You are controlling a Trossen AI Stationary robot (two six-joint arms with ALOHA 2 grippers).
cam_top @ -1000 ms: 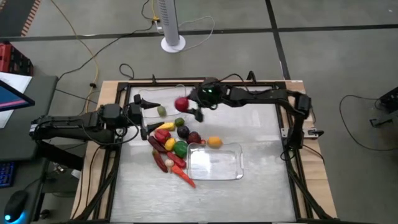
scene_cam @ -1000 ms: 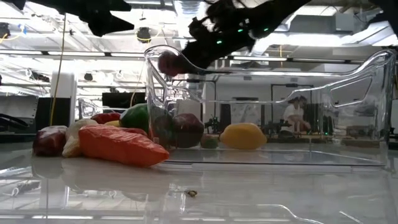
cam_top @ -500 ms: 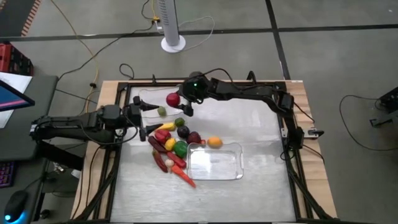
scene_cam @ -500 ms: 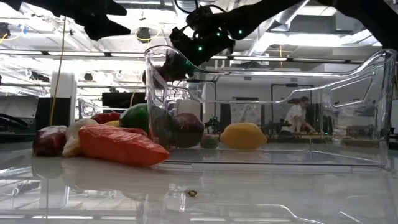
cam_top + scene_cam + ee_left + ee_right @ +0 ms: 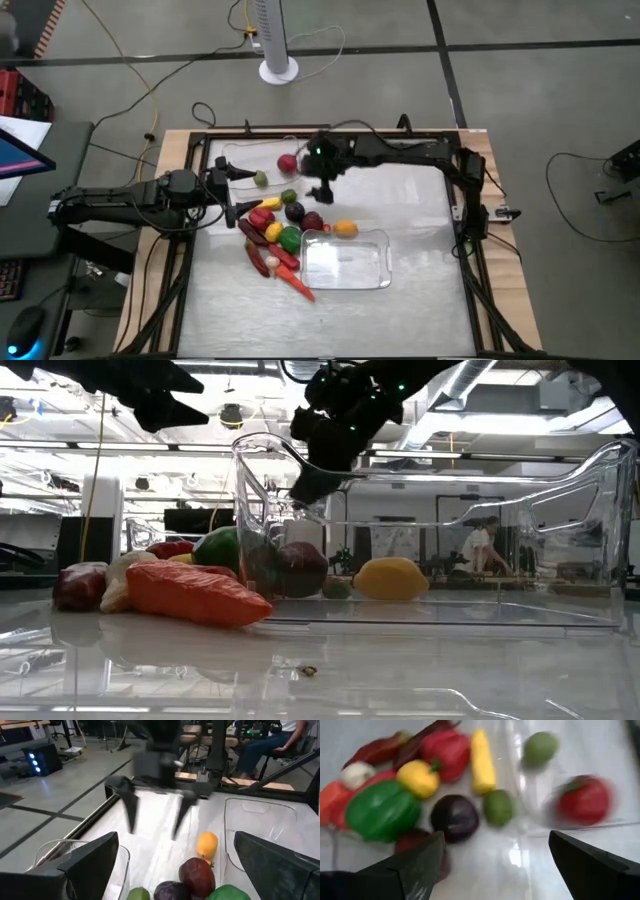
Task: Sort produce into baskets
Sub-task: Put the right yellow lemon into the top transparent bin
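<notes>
Two arms are over the tabletop (image 5: 420,290). Left gripper (image 5: 228,178) waits with wide fingers beside the pile (image 5: 278,235). Far basket (image 5: 240,158) holds the red tomato (image 5: 288,163). Right gripper (image 5: 322,190), fingers wide and empty, could knock the pile; open room lies rightward.

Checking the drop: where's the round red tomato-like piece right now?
In the high view, the round red tomato-like piece lies in the clear plastic far basket at the table's back left, right of a small green piece, with the open right tool just beside it.
</notes>
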